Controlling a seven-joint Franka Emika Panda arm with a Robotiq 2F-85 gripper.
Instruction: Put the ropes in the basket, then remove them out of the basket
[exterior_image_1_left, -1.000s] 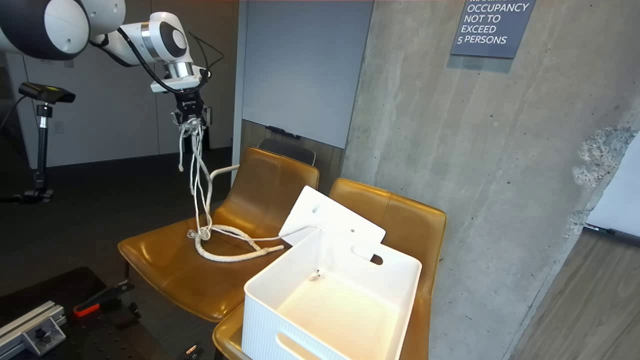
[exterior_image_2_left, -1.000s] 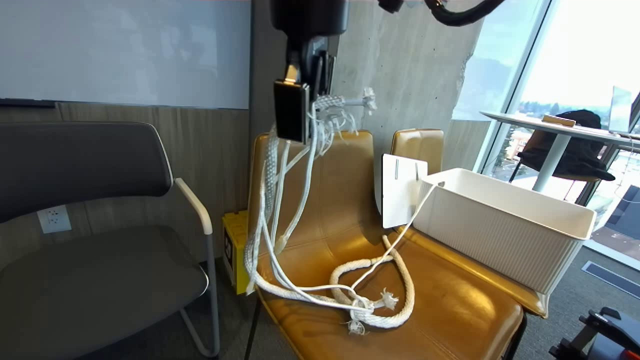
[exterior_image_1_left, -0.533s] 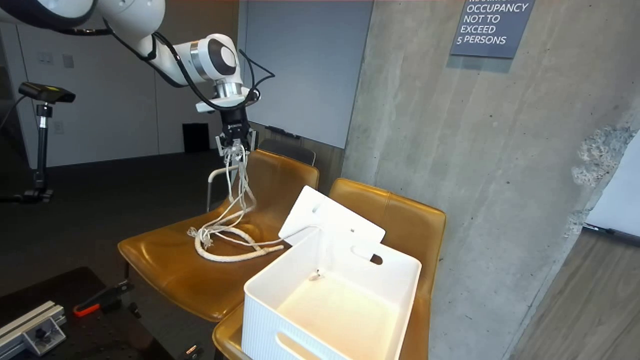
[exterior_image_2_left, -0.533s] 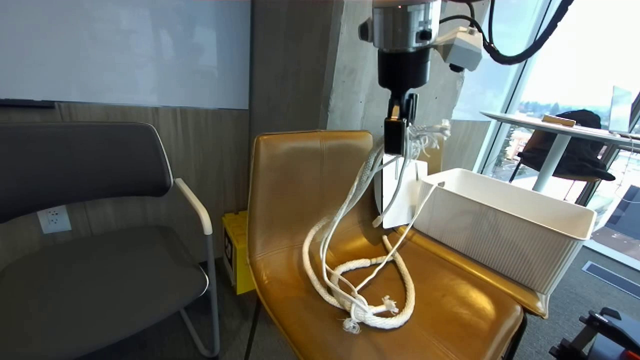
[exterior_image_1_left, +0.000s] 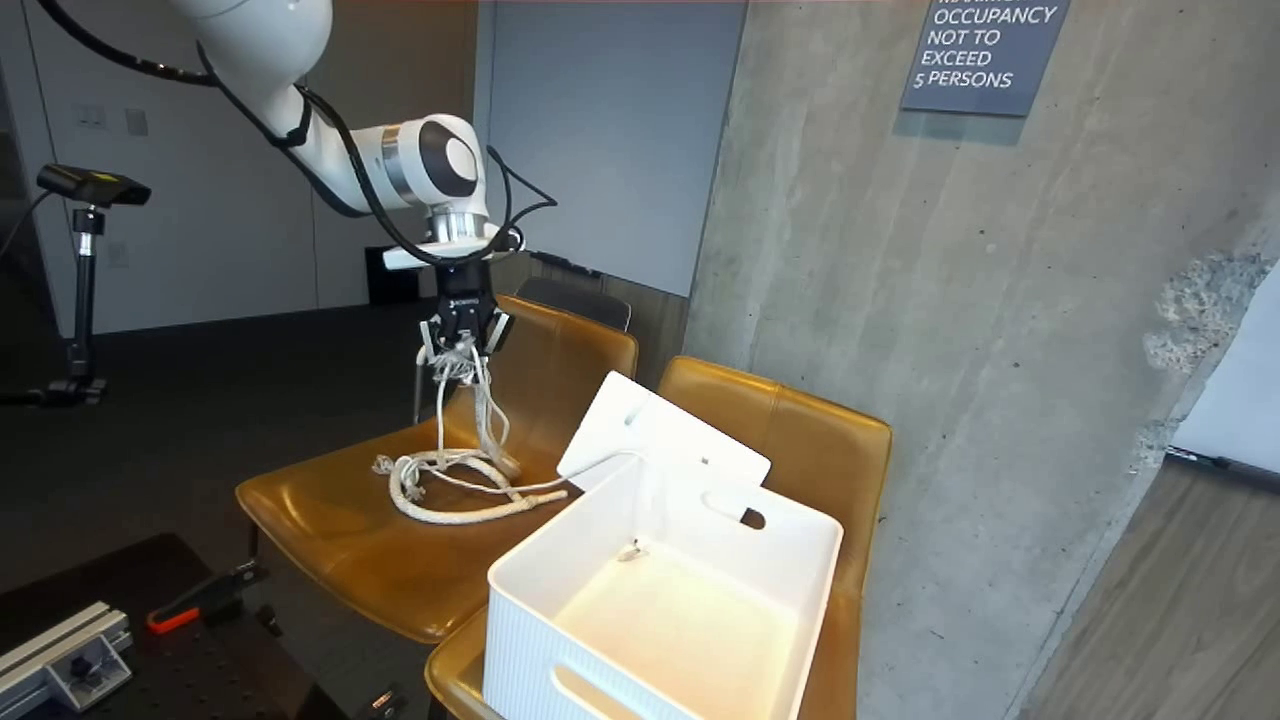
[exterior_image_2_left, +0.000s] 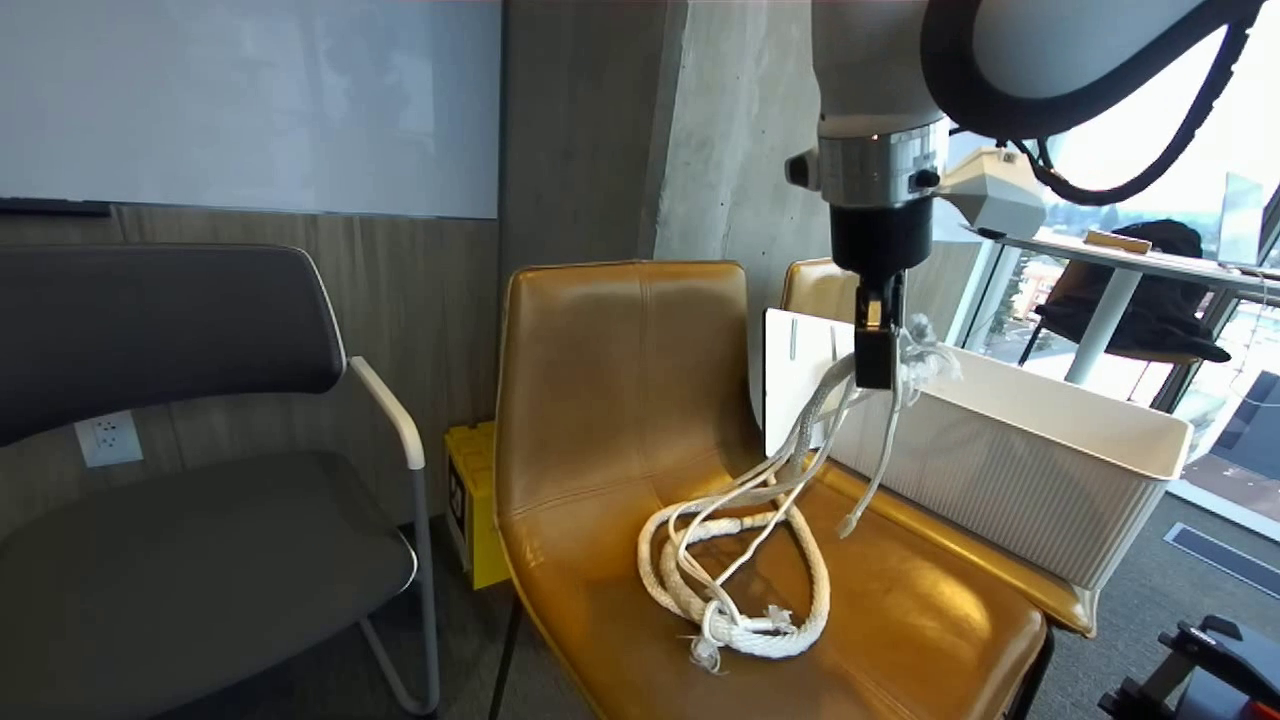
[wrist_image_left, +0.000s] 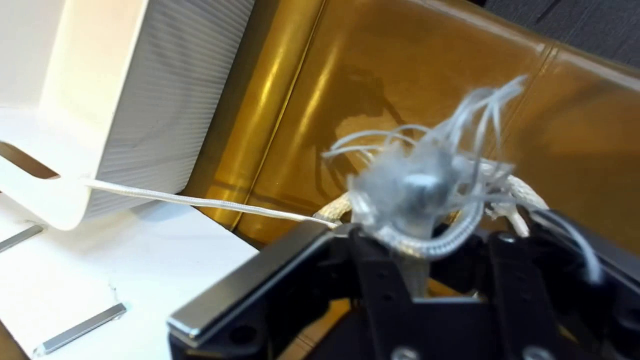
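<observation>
Gripping ropes (exterior_image_1_left: 455, 517), the claw (exterior_image_1_left: 461, 358) is closed; sign (exterior_image_1_left: 985, 55): "OCCUPANCY NOT TO EXCEED 5 PERSONS"

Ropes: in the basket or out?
Mostly out: the ropes lie looped on the chair and run up to the gripper; one cord reaches the basket, its far end unclear.

A whiteboard (exterior_image_2_left: 250, 105), occupancy sign (exterior_image_1_left: 985, 55) and grey armchair (exterior_image_2_left: 170, 325) suggest an office.
</observation>
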